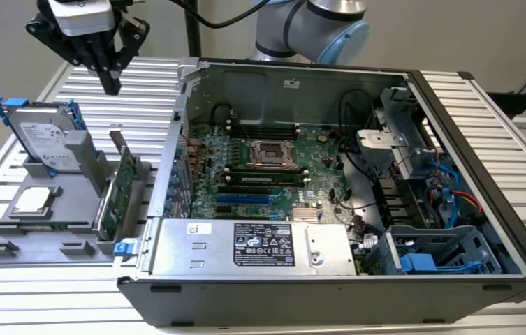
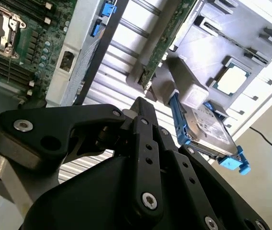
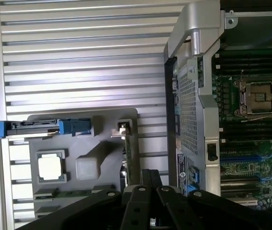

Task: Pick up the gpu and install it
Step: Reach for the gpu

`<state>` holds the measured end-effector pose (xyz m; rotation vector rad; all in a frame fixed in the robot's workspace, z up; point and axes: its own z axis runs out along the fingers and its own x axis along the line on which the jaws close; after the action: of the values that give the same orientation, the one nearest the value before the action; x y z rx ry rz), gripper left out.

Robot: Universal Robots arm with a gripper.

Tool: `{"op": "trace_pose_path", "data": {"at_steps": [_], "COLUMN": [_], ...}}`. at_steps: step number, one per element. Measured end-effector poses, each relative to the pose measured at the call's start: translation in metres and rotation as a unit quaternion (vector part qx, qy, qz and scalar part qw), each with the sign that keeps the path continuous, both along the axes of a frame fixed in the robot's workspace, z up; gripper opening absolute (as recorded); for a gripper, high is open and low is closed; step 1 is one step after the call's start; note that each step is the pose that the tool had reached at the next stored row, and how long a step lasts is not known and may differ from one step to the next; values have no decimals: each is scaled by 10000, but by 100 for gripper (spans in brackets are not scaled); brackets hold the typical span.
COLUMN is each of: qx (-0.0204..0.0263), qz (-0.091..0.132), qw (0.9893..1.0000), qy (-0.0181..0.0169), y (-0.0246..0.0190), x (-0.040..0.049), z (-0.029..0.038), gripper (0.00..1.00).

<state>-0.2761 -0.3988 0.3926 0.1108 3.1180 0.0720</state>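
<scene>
I am hovering the gripper [image 1: 111,87], fingers clenched empty, at upper left of the exterior view above the gpu [image 1: 114,192], standing on edge in the gray holder [image 1: 11,248] at left; likely light, stiff, fragile, best pinched along its upper edge.

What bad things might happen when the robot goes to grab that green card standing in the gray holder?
1. The gpu stands on edge between the hard drive and the computer case wall, so the gripper, hanging above, might bump either one.
2. The card is thin, so a crooked grip might tilt it.
3. The case is crowded with cables, which might snag it.
</scene>
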Motion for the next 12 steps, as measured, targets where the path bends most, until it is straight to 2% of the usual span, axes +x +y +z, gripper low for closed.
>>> {"op": "trace_pose_path", "data": {"at_steps": [12], "qx": [0], "qz": [0], "qw": [10000], "qy": [0], "y": [0], "x": [-150], "z": [0], "gripper": [0]}}
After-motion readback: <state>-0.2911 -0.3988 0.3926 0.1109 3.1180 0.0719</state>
